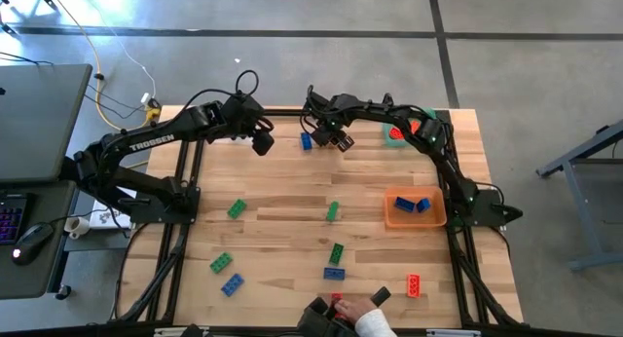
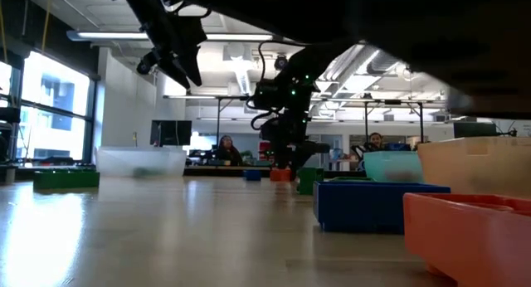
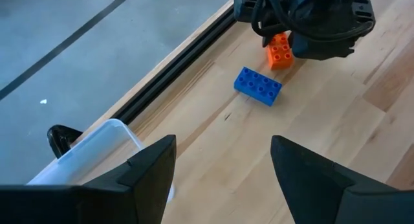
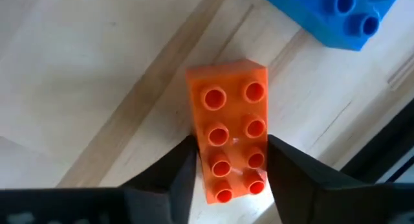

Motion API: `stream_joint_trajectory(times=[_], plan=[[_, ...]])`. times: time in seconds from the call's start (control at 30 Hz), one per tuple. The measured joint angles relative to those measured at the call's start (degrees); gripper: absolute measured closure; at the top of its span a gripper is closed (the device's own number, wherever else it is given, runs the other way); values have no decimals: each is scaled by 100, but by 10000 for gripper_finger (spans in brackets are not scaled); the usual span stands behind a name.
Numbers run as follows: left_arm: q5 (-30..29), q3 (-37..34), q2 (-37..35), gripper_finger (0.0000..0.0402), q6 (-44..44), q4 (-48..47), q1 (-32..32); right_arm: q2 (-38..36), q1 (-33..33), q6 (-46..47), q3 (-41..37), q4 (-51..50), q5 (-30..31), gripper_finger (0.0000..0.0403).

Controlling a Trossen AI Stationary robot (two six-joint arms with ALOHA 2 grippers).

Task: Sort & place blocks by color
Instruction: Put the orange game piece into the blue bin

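Observation:
My right gripper (image 1: 329, 134) reaches down at the table's far middle, shut on a red-orange block (image 4: 229, 130). A blue block (image 1: 306, 140) lies just left of it on the wood. My left gripper (image 3: 223, 166) hovers open above the table's far left part, holding nothing, beside the clear tray (image 3: 97, 146). Other green (image 1: 237, 209), blue (image 1: 334, 273) and red (image 1: 413, 285) blocks lie scattered flat on the near half of the table. My right gripper pinches the red-orange block between its two fingers (image 4: 184, 169) across the two long sides, at one end of the block (image 4: 236, 175). The fingers come from above, pointing down. In the low view the block (image 2: 280, 175) sits at table level, studs up.
The teal tray (image 1: 421, 116) at the far right holds red blocks; the orange tray (image 1: 389, 218) at the right holds blue blocks. A person's hand (image 1: 368, 320) with dark objects is at the near edge. A green block lies in the table's middle.

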Motion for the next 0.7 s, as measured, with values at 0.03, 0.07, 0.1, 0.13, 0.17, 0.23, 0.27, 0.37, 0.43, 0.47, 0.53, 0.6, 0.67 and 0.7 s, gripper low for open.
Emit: stream_joint_trajectory(times=[0.03,0.07,0.1,0.13,0.17,0.23,0.27,0.37,0.43,0.47,0.53,0.6,0.67,0.7], plan=[[-11,0,0,161,0,2,0,5,2,96,0,-17,35,262],[-17,0,0,161,0,5,0,27,6,178,8,-35,82,274],[-17,0,2,161,0,7,2,31,11,260,9,-62,129,285],[-17,0,2,161,0,15,2,33,12,365,9,-86,191,292],[-15,0,2,161,0,29,2,36,20,458,9,-105,251,293],[-15,0,2,161,0,47,2,37,36,640,7,-126,304,293],[-15,0,2,161,0,57,2,27,43,744,2,-134,352,293],[-15,0,4,161,0,74,2,9,47,1201,81,-229,330,293],[-10,0,4,161,-2,74,2,13,45,1620,246,-387,219,293],[-6,0,4,161,-4,74,2,15,38,1827,365,-495,156,293],[7,0,4,161,-2,76,2,12,22,2241,711,-623,-35,293],[6,0,4,161,-2,76,2,-11,2,2689,1052,-881,-212,293],[0,0,4,161,-2,77,2,-11,-25,3173,1354,-1074,-312,293],[-1,0,4,161,-2,79,2,-9,-35,3450,1527,-1219,-335,293]])
